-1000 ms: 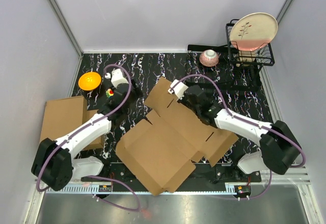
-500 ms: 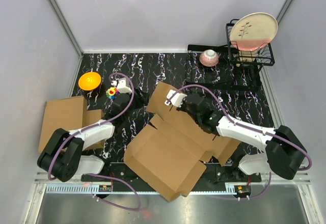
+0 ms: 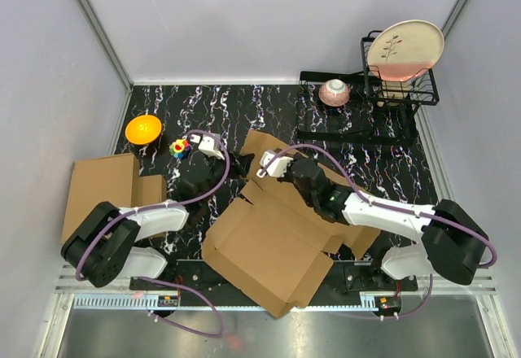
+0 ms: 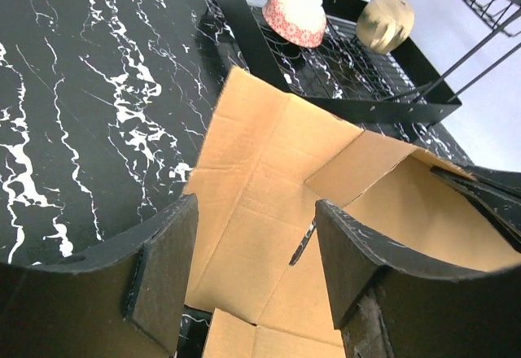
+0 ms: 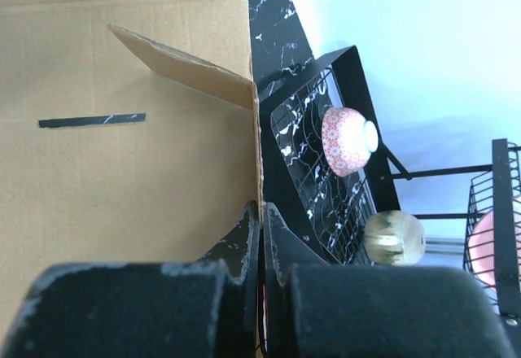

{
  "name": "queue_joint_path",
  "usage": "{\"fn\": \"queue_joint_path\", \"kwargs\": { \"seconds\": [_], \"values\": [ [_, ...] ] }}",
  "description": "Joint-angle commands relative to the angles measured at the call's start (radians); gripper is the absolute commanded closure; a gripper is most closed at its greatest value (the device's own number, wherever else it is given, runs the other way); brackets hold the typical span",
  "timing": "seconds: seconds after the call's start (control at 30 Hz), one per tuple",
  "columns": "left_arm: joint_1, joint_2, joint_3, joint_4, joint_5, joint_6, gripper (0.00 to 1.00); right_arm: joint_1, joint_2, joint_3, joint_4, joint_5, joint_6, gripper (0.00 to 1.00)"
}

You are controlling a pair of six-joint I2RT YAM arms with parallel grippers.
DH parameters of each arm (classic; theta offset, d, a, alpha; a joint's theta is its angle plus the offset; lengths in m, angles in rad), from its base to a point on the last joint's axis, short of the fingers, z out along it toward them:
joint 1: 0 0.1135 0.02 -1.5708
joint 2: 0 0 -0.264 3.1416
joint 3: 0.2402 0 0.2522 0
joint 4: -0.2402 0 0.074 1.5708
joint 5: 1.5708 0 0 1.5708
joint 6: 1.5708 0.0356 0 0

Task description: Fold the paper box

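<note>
Seen from above with twelve o'clock at the far wall, the black marbled table (image 3: pixel 244 110) filled the floor of the white-walled cell. The paper box (image 3: pixel 264 252) lay from the table's centre down toward five o'clock, a part-opened brown sheet turned askew, its far flaps reaching toward twelve and one short flap standing up off the sheet in the right wrist view. At nine o'clock a stack of flat cardboard (image 3: pixel 98 183) rested against the left edge, apart from the box.

The left arm (image 3: pixel 155 216) reached in from seven o'clock and the right arm (image 3: pixel 383 211) from four, their wrists meeting over the box's far flaps. A black wire rack (image 3: pixel 400 91) stood at one o'clock holding a cream plate (image 3: pixel 404 47) on edge, with a low black tray (image 3: pixel 358 130) beside it.

The left gripper (image 4: pixel 256 224) hung over the far flap with its jaws moderately apart and nothing between them. The right gripper (image 5: pixel 261 216) had its fingers pressed together on an edge of the box's cardboard.

An orange bowl (image 3: pixel 143 128) sat at ten o'clock, a small colourful toy (image 3: pixel 178 148) just beside it toward the centre. A pink patterned bowl (image 3: pixel 334 92) rested upside down on the tray, and near it lay a small round beige object (image 4: pixel 384 23).
</note>
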Motion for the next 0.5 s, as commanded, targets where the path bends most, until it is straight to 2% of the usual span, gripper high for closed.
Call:
{"fn": "queue_joint_path", "kwargs": {
  "seconds": [0.0, 0.3, 0.4, 0.47],
  "values": [
    [-0.019, 0.041, 0.000, 0.090, -0.032, 0.075, 0.39, 0.045, 0.007, -0.020, 0.125, 0.102, -0.067, 1.00],
    [-0.019, 0.080, 0.024, 0.012, -0.145, 0.113, 0.43, 0.097, 0.004, -0.067, 0.186, 0.167, -0.072, 1.00],
    [-0.019, 0.098, 0.034, 0.015, -0.133, 0.110, 0.48, 0.114, 0.005, -0.075, 0.194, 0.180, -0.061, 1.00],
    [-0.019, 0.103, 0.034, 0.027, -0.122, 0.104, 0.58, 0.117, 0.008, -0.078, 0.194, 0.182, -0.052, 1.00]
  ]
}}
